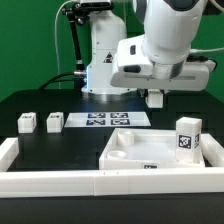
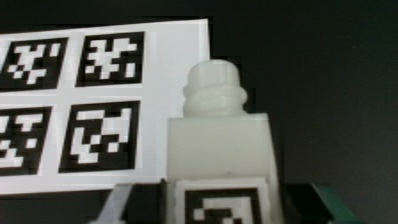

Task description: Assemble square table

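While you are checking this one from the front, the rail point(image 1: 60, 182) is lying nearest, probably fencing the work area so that parts are not straying. Just behind it the top point(image 1: 130, 158) is lying rim-up, sockets facing upward, which should let legs go in from above. A corner leg point(image 1: 187, 137) is standing upright at the corner toward the exterior view's right, tag facing the camera. You cannot tell whether it is seated.

Beyond the top's far edge the gripper point(image 1: 155, 92) is hanging above the table point(image 1: 75, 145). Its fingers point(image 2: 134, 207) are standing partly closed, pinching the tagged block end of the held leg point(image 1: 156, 99). That grip is leaving the threaded tip free.

In the wrist view the held leg point(image 2: 222, 140) is running in line with the fingers. Its long axis is sitting well off upright, tip pointing back toward the robot's base, away from the wrist. It is hanging over bare table, just beside the marker board point(image 1: 105, 120) and not yet over the top.

Farther toward the exterior view's left, two spare legs point(image 1: 40, 122) are waiting side by side, well apart from the top.
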Robot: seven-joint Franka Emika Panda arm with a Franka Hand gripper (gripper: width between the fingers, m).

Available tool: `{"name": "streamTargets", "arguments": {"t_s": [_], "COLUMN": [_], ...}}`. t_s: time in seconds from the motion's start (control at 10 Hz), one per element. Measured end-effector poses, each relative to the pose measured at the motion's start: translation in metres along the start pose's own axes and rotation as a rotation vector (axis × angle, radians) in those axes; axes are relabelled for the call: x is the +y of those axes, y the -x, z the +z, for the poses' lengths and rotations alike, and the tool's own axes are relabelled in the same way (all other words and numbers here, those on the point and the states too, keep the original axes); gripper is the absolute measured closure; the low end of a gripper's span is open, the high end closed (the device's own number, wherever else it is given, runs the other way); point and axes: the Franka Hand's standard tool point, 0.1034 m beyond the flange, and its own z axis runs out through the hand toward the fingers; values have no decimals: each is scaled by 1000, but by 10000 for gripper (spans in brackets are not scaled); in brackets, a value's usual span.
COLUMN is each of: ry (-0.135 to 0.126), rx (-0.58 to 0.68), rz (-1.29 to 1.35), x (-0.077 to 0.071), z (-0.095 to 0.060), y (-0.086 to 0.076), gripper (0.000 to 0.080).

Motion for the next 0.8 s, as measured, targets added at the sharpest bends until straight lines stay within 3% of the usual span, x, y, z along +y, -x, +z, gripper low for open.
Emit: {"name": "streamTargets", "arguments": {"t_s": [0.3, 0.6, 0.8], "ry": [-28, -51, -57], "rx": [224, 406, 518], "rz": [-22, -42, -42], "x": [3, 13, 15], "z": [-13, -58, -80], "y": [-14, -25, -26], "gripper": [511, 511, 511]}}
